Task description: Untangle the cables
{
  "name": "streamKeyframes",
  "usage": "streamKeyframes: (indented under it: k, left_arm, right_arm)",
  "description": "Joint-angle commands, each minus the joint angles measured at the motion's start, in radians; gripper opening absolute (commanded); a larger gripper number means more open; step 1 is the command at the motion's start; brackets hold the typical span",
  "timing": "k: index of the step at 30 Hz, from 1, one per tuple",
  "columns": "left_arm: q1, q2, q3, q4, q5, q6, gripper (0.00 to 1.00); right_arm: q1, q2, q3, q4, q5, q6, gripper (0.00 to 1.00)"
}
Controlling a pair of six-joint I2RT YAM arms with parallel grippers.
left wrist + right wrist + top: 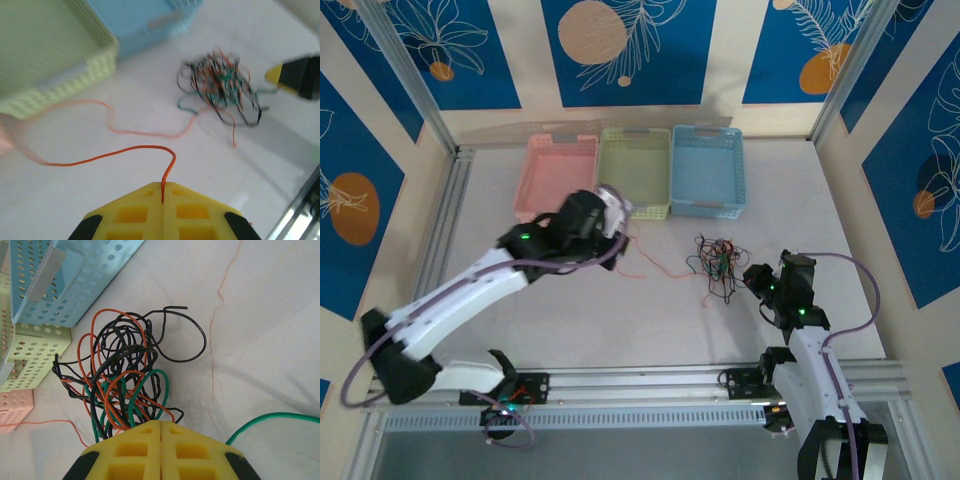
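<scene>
The cables (717,262) lie as a small dark knot of black, orange and green wire on the pale table (620,310), right of the middle and in front of the blue basket (708,168), well apart from it. That basket stands at the far edge in a row with a green basket (636,170) and a pink basket (558,175), the three side by side. The left hand (610,212) hangs over the table just in front of the green basket. In its wrist view the left hand (162,192) has its yellow pads pressed together on an orange strand (115,152), which rises from the seam between them, bends over and runs off to the left. Further on it blurs, loops past the green basket (55,55) and appears to lead back into the cables (220,85). From above, the same orange strand (645,262) shows as a thin line on the table between the left hand and the knot. The right hand (752,275) sits just beside the knot on its right. Its wrist view shows the right hand (160,427) with pads pressed together at the near edge of the cables (125,370). Black, orange and green loops run down behind the pad tips, and a green wire comes out on the right, so it appears to pinch them there.
</scene>
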Motion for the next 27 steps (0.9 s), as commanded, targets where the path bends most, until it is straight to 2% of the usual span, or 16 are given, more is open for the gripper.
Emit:
streamKeyframes:
  k: [1,4,10,13,18,24,27]
  left_arm:
    - [-0.049,0.086,-0.041,0.118,0.095,-0.041,0.0]
    - [-0.081,0.175,-0.069,0.208,0.128,-0.081,0.0]
    - [-0.125,0.356,-0.046,0.309,0.124,-0.153,0.04]
    - [-0.154,0.432,-0.027,0.39,0.18,-0.19,0.05]
    - [-0.221,0.562,0.051,0.419,0.194,-0.205,0.06]
    - [-0.245,0.63,0.055,0.535,0.226,-0.212,0.11]
    - [-0.246,0.662,0.065,0.527,0.199,-0.198,0.13]
  right_arm:
    - [0.01,-0.015,-0.006,-0.003,0.006,-0.011,0.0]
    - [0.012,-0.015,-0.006,-0.003,0.006,-0.011,0.0]
    - [0.016,-0.014,-0.006,-0.002,0.007,-0.013,0.0]
    - [0.017,-0.014,-0.006,-0.002,0.008,-0.012,0.0]
    - [0.02,-0.015,-0.004,-0.002,0.008,-0.016,0.0]
    - [0.023,-0.015,-0.004,-0.001,0.008,-0.017,0.0]
    - [0.025,-0.017,-0.004,0.0,0.008,-0.018,0.0]
